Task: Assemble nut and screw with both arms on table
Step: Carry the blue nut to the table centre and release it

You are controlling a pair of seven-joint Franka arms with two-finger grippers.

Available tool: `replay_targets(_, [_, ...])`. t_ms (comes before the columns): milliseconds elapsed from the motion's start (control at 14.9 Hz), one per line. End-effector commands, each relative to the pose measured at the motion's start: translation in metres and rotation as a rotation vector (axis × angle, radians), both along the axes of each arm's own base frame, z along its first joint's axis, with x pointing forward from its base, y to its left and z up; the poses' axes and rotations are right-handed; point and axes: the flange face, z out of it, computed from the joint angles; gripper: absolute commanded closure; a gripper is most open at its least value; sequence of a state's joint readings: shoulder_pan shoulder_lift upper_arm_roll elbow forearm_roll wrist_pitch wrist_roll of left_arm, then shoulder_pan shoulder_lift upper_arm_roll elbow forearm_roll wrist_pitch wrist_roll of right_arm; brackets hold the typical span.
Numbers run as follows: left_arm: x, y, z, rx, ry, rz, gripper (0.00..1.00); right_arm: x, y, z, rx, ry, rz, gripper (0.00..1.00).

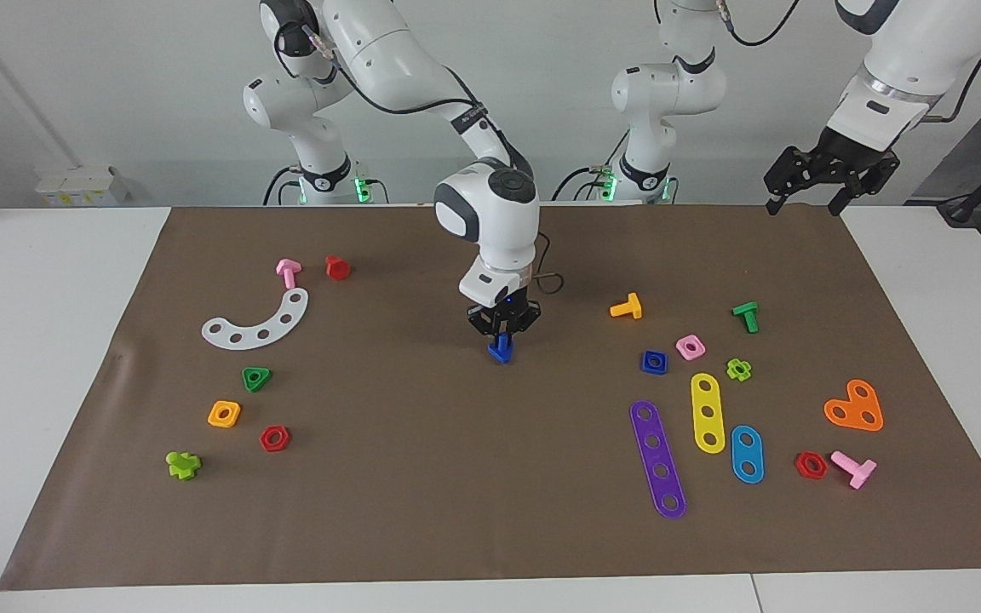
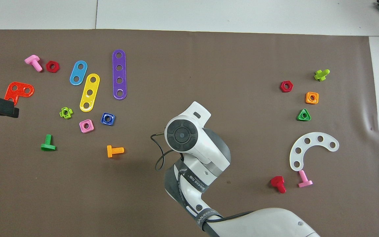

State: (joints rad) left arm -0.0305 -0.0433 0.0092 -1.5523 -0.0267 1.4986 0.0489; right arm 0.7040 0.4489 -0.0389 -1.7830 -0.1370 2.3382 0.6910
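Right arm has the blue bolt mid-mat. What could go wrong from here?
1. The right gripper pinches the blue bolt only by its shaft, head hanging down; it may twist or slip.
2. The blue square nut lies close beside the pink square nut; the open left gripper could nudge or grab the wrong one.

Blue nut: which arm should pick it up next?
Left. The right gripper is shut on the screw; the left gripper waits open at the nut's end of the table.

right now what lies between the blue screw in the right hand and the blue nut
Nothing: in the facing view only bare brown mat lies between the screw, held by the right hand, and the nut.
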Motion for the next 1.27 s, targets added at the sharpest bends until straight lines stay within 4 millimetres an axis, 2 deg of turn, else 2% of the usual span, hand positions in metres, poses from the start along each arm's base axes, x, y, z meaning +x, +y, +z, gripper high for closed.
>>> replay_targets(0, [-0.007,0.000,0.000,-0.011,0.005,-0.012,0.00,-0.005,-0.004,0.000,0.015,-0.014,-0.066,0.13])
replay_targets(67, [-0.007,0.000,-0.001,-0.011,0.006,-0.012,0.00,-0.007,-0.005,-0.002,0.011,-0.010,-0.068,0.00])
replay_targets(134, [-0.007,0.000,-0.001,-0.011,0.006,-0.012,0.00,-0.006,-0.004,0.001,0.014,-0.012,-0.073,0.00])
replay_targets(268, [-0.007,0.000,-0.001,-0.011,0.006,-0.012,0.00,0.000,-0.014,0.046,0.054,-0.050,-0.103,0.00])
replay_targets(335, [-0.008,0.000,-0.001,-0.011,0.011,-0.012,0.00,0.006,-0.026,0.070,0.071,-0.067,-0.130,0.00])
replay_targets(469, [-0.008,0.002,-0.002,-0.011,0.019,-0.005,0.00,0.024,-0.067,0.112,0.087,-0.095,-0.202,0.00])
replay_targets(603, [-0.008,0.006,0.000,-0.011,0.011,-0.001,0.00,0.036,-0.105,0.143,0.081,-0.100,-0.261,0.00])
replay_targets(804, [-0.010,0.006,-0.002,-0.011,0.026,-0.003,0.00,0.056,-0.198,0.197,0.065,-0.126,-0.306,0.00])
replay_targets(938, [-0.013,0.022,-0.005,-0.012,0.037,0.035,0.00,0.060,-0.248,0.228,0.084,-0.098,-0.263,0.00])
replay_targets(1071, [-0.015,0.019,-0.008,-0.012,0.034,0.028,0.00,0.058,-0.292,0.260,0.084,-0.056,-0.261,0.00])
replay_targets(1205, [-0.013,0.008,-0.007,-0.011,0.017,0.009,0.00,0.053,-0.325,0.286,0.054,-0.001,-0.241,0.00])
